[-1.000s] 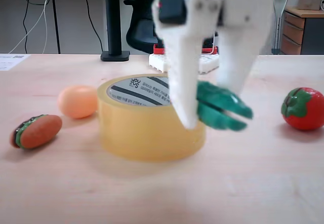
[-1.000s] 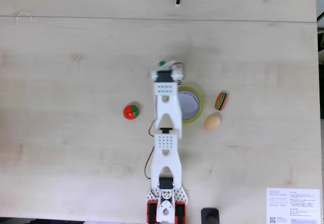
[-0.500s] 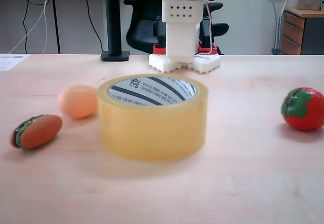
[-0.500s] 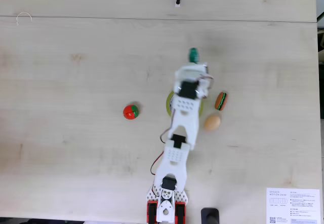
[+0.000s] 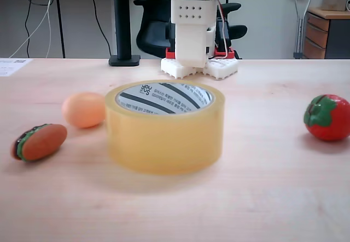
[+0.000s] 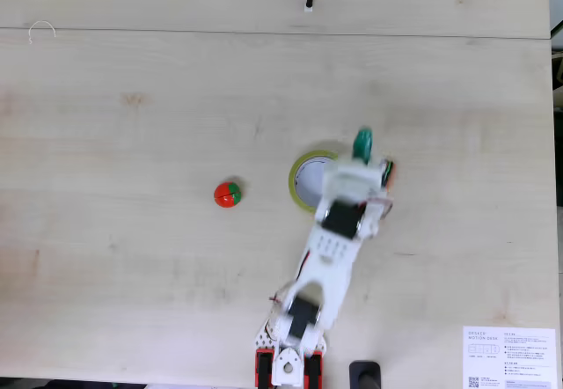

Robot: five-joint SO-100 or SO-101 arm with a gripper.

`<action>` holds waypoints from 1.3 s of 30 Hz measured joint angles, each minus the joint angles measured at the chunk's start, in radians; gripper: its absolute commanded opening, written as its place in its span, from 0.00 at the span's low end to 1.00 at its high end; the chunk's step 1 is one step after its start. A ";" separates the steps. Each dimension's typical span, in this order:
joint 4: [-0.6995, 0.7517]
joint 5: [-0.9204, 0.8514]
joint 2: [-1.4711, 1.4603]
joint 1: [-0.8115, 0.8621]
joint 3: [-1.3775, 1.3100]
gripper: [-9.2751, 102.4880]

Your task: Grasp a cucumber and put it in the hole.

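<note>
One step left: placement. Tool (image 6: 361, 162) clenched on cucumber (image 6: 361, 144), held aloft right of frame centre in top-down fixed view, just right of hole (image 6: 310, 180). Grasp done; cucumber not yet over tape roll (image 5: 164, 126) on surface (image 5: 273, 198).

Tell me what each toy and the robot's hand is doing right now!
cucumber, held up by the gripper
gripper, shut on the cucumber
tape roll, lying flat
hole, facing up, no cucumber inside
tomato toy, sitting on the table
orange ball, sitting near the tape roll
hot dog toy, lying on the table
</note>
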 measured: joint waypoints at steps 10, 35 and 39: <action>-0.285 0.084 0.397 -0.018 0.667 0.08; -0.762 0.126 0.305 -0.178 1.045 0.15; -0.787 0.126 0.282 -0.189 1.045 0.28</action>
